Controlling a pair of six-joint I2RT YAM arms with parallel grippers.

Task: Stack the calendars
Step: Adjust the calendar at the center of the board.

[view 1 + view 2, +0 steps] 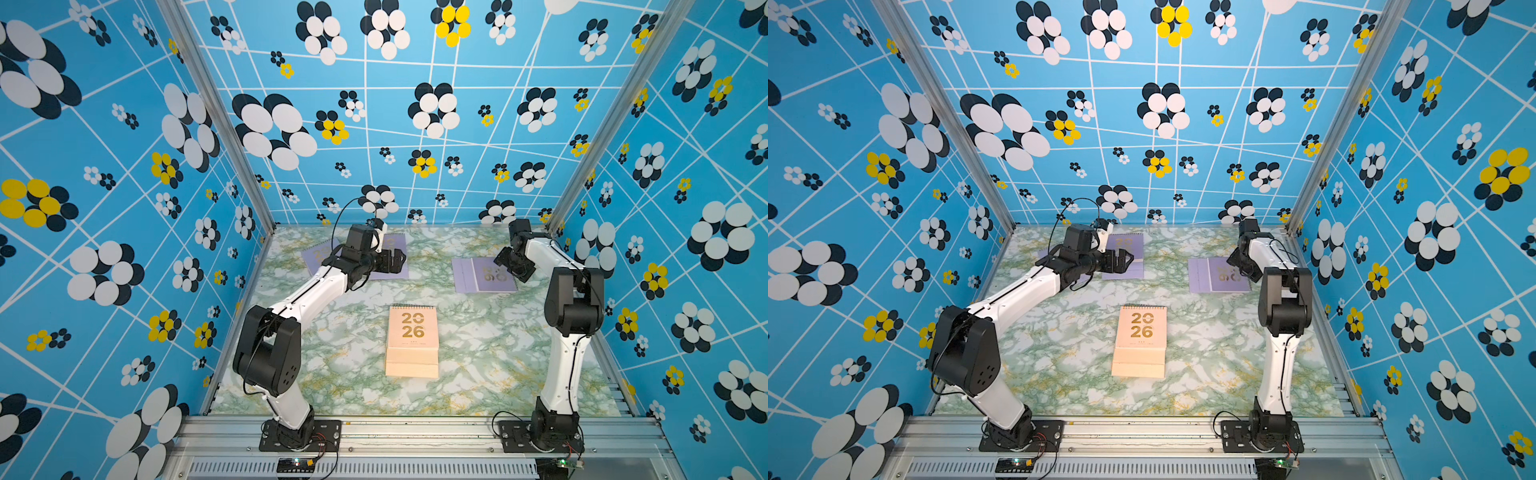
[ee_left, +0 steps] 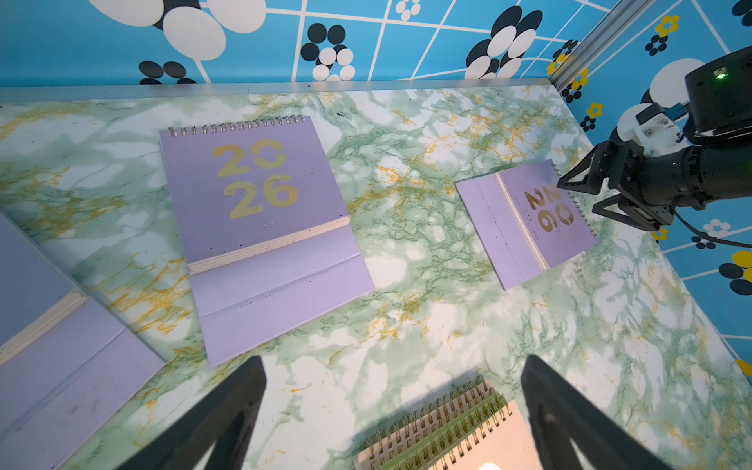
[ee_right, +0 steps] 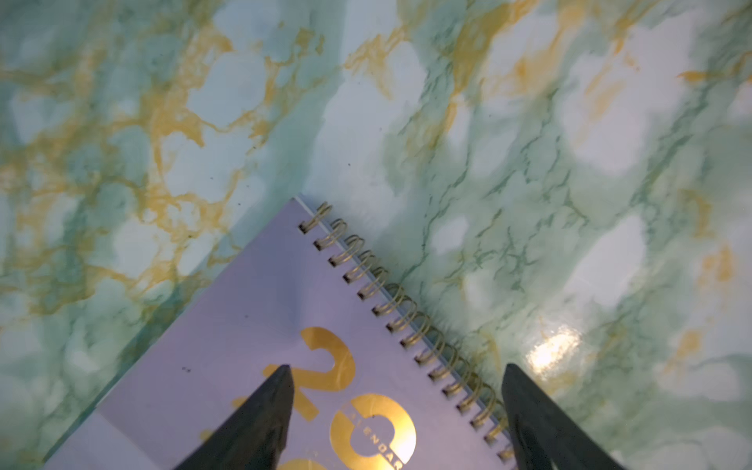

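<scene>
A stack of calendars with a peach "2026" cover on top (image 1: 412,340) (image 1: 1140,340) lies mid-table; its spiral edges (image 2: 447,431) show below my left gripper. Three lilac calendars lie flat at the back: one (image 2: 260,228) ahead of my left gripper, one (image 2: 53,325) further left, and one at the back right (image 1: 484,274) (image 2: 529,219). My left gripper (image 1: 400,261) (image 2: 392,366) hovers open and empty above the table. My right gripper (image 1: 512,268) (image 3: 396,368) is open, straddling the spiral edge of the right lilac calendar (image 3: 264,333), with one finger over the cover.
The green marble tabletop (image 1: 478,353) is closed in by blue flowered walls at the back and sides. Aluminium posts (image 1: 582,174) stand in the back corners. A metal rail (image 1: 415,432) runs along the front with both arm bases on it.
</scene>
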